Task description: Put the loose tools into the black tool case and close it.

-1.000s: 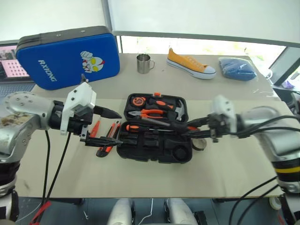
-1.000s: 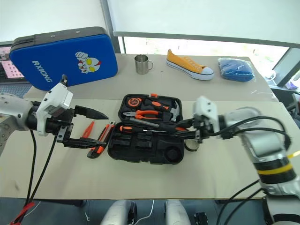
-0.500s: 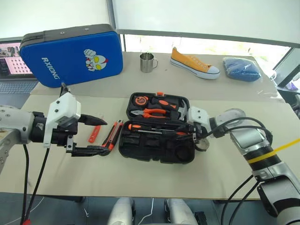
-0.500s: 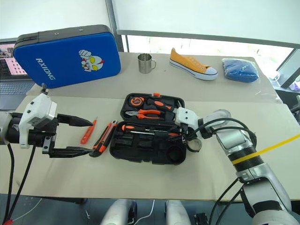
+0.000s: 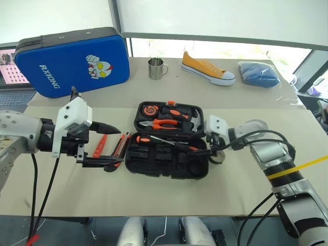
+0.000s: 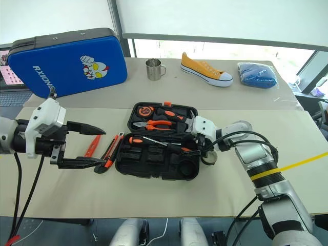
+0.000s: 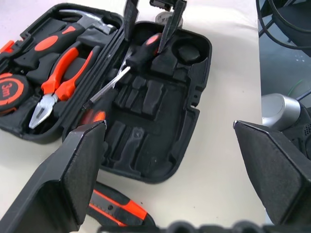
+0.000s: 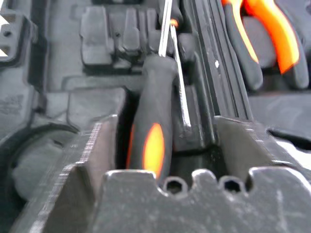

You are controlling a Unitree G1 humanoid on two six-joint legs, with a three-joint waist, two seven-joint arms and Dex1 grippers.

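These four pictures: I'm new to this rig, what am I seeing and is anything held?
Two are from the robot's head, looking down over a table; two are from its wrists. The open tool case lies in the middle. The right gripper stands open over a screwdriver lying in the case, holding nothing. The left gripper is open and empty, above a utility knife and a small screwdriver on the table. A tape roll sits by the case.

You're looking at a matt black plastic tool case with moulded slots, lying on a smooth, matt beige table. The screwdriver has a bare metal shaft and a dull rubbery black-and-orange handle. Behind sit a shiny metal mug and a glossy blue case.
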